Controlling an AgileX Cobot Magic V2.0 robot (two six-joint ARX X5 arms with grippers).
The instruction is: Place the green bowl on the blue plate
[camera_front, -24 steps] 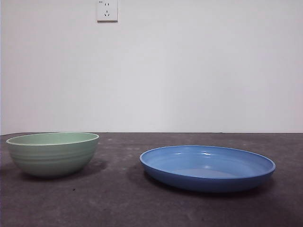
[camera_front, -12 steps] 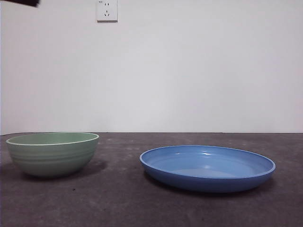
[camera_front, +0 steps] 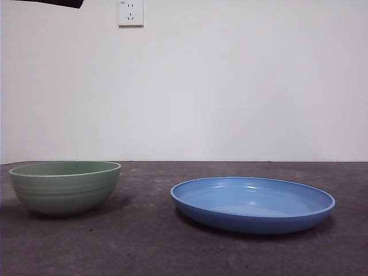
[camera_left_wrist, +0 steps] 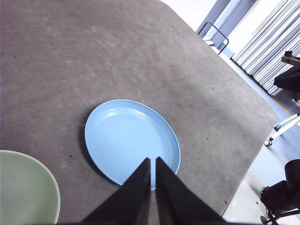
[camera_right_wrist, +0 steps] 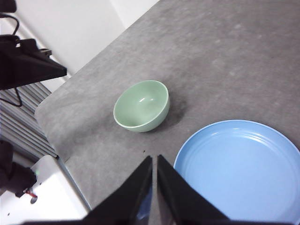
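I'm hovering w/ left gripper (camera_left_wrist: 153,159) pressed together, high above green bowl (camera_front: 64,186); next: spread, drop to rim, carry to blue plate (camera_front: 253,203). Right gripper (camera_right_wrist: 154,157) too is pressed together, waiting.

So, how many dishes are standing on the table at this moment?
2. The green bowl stands on the table's left side in the front view. The blue plate lies apart from it on the right, empty. Nothing else seems hidden.

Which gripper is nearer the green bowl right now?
Left, apparently. The left gripper hangs high beside the green bowl; the right gripper hangs high, farther off, by the blue plate.
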